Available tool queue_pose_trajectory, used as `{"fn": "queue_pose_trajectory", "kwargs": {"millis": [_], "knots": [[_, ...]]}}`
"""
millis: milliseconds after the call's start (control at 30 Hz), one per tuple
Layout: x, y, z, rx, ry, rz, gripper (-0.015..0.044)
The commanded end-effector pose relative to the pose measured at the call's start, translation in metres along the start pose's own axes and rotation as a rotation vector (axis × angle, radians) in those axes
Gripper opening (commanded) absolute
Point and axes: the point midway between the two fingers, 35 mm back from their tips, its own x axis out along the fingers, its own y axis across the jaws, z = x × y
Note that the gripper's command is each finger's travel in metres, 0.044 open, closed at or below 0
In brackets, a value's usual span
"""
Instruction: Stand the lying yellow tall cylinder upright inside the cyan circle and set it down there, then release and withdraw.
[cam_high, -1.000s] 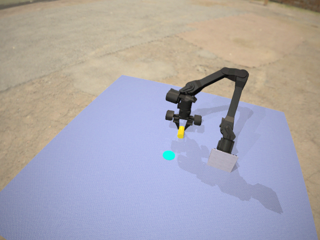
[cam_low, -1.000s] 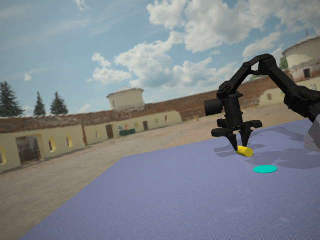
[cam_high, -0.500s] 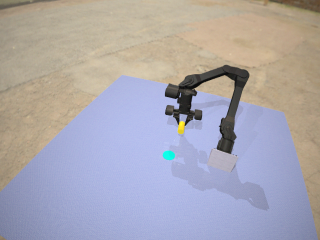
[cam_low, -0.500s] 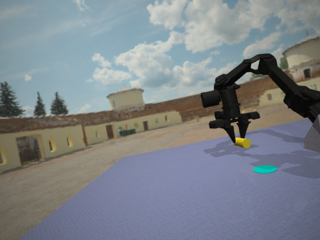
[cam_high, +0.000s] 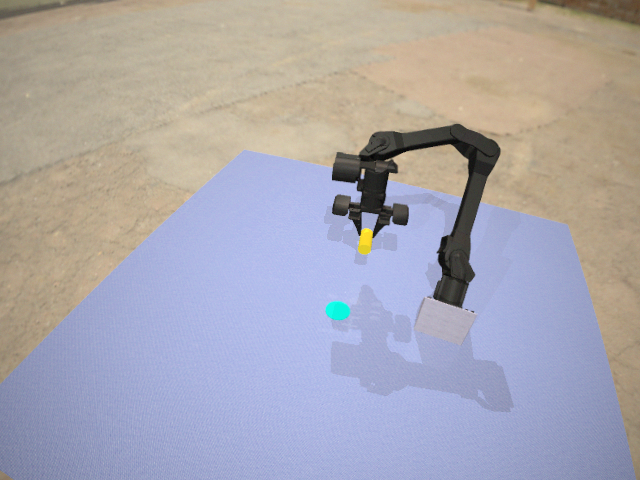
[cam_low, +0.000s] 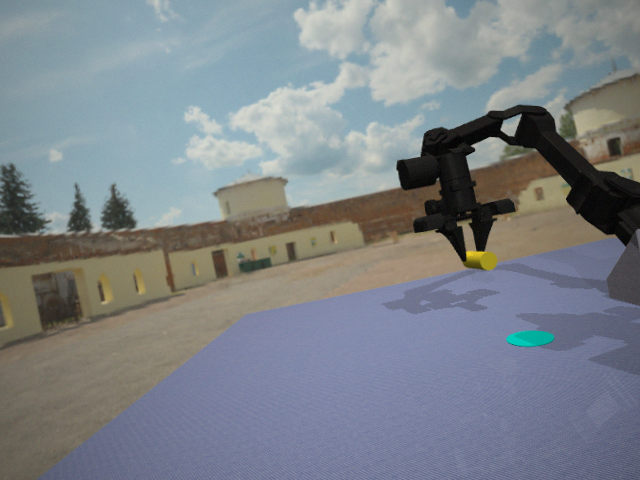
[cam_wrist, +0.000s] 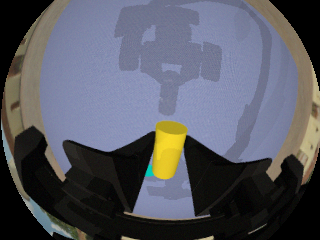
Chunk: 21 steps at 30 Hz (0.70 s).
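The yellow tall cylinder (cam_high: 365, 241) (cam_low: 481, 260) (cam_wrist: 168, 152) is held in the air above the blue mat, lying about level rather than upright. My gripper (cam_high: 366, 235) (cam_low: 474, 256) (cam_wrist: 170, 136) is shut on it, one finger on each side, and points down. The cyan circle (cam_high: 337, 311) (cam_low: 530, 338) is flat on the mat, nearer to the top view than the cylinder. In the wrist view only a small part of the circle (cam_wrist: 149, 171) shows, between the left finger and the cylinder, which hides some of it.
The blue mat (cam_high: 180, 361) (cam_low: 310, 403) lies under everything. The arm's pale base block (cam_high: 445, 320) (cam_low: 624, 276) stands to the right of the cyan circle. Shadows of the arm fall on the mat, one reaching the circle's edge.
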Motion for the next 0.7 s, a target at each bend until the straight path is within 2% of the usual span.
{"fn": "queue_pose_trajectory", "kwargs": {"millis": [0,267,667], "knots": [[-0.016,-0.001,0.000,0.005,0.002,0.007,0.0105],[-0.027,-0.002,-0.001,-0.021,-0.001,0.006,0.0105],[-0.033,0.015,-0.031,-0.493,0.009,0.016,0.0105]]}}
